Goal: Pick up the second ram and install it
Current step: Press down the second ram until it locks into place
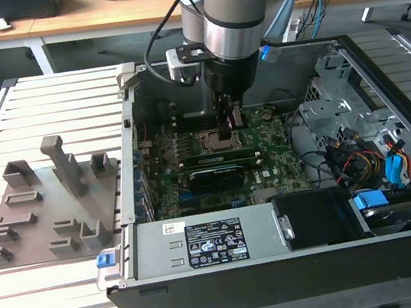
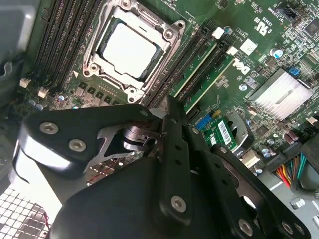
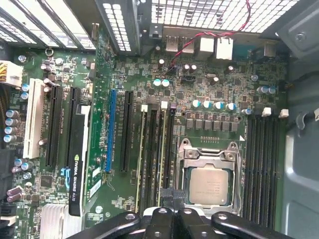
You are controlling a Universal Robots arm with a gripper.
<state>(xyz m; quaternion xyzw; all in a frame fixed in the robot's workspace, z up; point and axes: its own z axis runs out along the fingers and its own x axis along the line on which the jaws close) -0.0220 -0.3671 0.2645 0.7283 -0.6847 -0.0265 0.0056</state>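
Two sticks sit in slots beside the CPU socket [image 3: 209, 185] — we judge the second ram [image 3: 162, 154] seated; our hand [image 3: 173, 198] hovers above, its fingers closed on nothing.

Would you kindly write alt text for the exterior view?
A robot arm reaches down into an open computer case, its gripper low over the green motherboard beside the processor socket. A grey holder tray sits on the slatted table at the exterior view's left.

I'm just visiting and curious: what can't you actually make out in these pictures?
- Exterior view: the black end effector covers the slot beneath it, so seating of the thin green memory stick is unclear.
- Second wrist view: the end effector body covers its own fingertips.
- First wrist view: the silver processor is partly covered.
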